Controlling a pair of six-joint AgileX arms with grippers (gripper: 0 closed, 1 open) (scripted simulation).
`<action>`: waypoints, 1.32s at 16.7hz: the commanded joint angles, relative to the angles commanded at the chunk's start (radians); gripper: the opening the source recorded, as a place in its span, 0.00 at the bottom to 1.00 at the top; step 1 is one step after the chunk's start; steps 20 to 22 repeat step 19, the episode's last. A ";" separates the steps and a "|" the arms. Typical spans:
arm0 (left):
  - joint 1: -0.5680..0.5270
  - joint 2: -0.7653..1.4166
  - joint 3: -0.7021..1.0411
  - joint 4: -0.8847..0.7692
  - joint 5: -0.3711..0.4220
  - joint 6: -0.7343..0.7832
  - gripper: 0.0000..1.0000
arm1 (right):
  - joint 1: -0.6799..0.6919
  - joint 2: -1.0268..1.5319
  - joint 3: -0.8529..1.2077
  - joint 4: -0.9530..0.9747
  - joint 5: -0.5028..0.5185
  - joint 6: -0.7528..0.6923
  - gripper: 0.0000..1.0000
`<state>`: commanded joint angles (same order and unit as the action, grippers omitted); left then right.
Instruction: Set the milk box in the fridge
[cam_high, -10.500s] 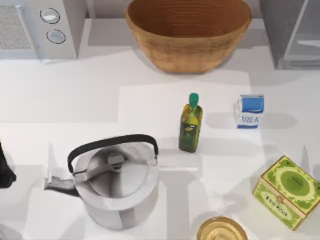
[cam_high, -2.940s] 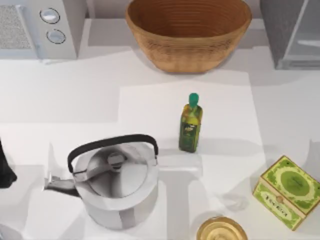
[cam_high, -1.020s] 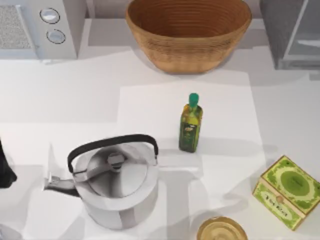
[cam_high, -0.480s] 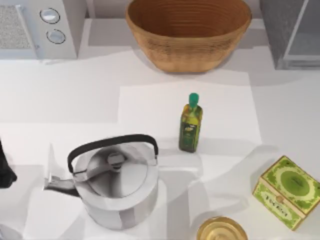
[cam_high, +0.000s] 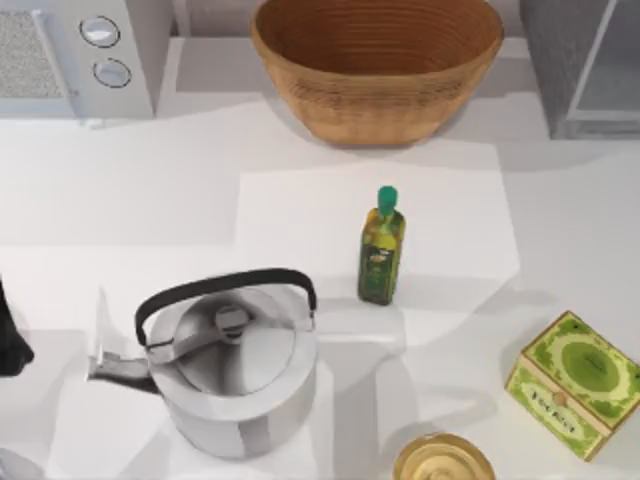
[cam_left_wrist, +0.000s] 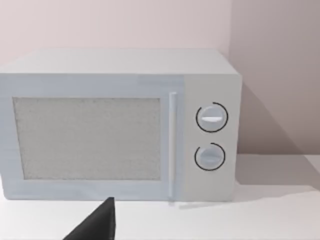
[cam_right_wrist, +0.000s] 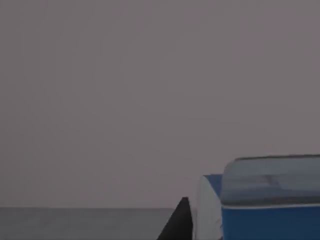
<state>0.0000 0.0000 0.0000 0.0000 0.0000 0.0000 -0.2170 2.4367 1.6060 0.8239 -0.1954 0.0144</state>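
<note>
My right claw (cam_right_wrist: 184, 225) is clenched on the milk box (cam_right_wrist: 270, 200). In the right wrist view the carton's blue top sits close up, with a dark claw tip against its white side and a plain grey wall behind it. The fridge (cam_high: 580, 70) stands at the surface's (cam_high: 150, 190) far right corner, beside the basket (cam_high: 377, 65). My left arm (cam_high: 10, 345) is parked at the left edge. Its claw (cam_left_wrist: 97, 225) faces the microwave (cam_left_wrist: 120, 125), and I cannot tell whether it is clenched or released.
</note>
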 joint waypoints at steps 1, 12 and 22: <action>0.000 0.000 0.000 0.000 0.000 0.000 1.00 | 0.000 0.000 0.000 0.000 0.000 0.000 0.08; 0.000 0.000 0.000 0.000 0.000 0.000 1.00 | 0.000 0.000 0.000 0.000 0.000 0.000 0.90; 0.000 0.000 0.000 0.000 0.000 0.000 1.00 | 0.000 0.000 0.000 0.000 0.000 0.000 1.00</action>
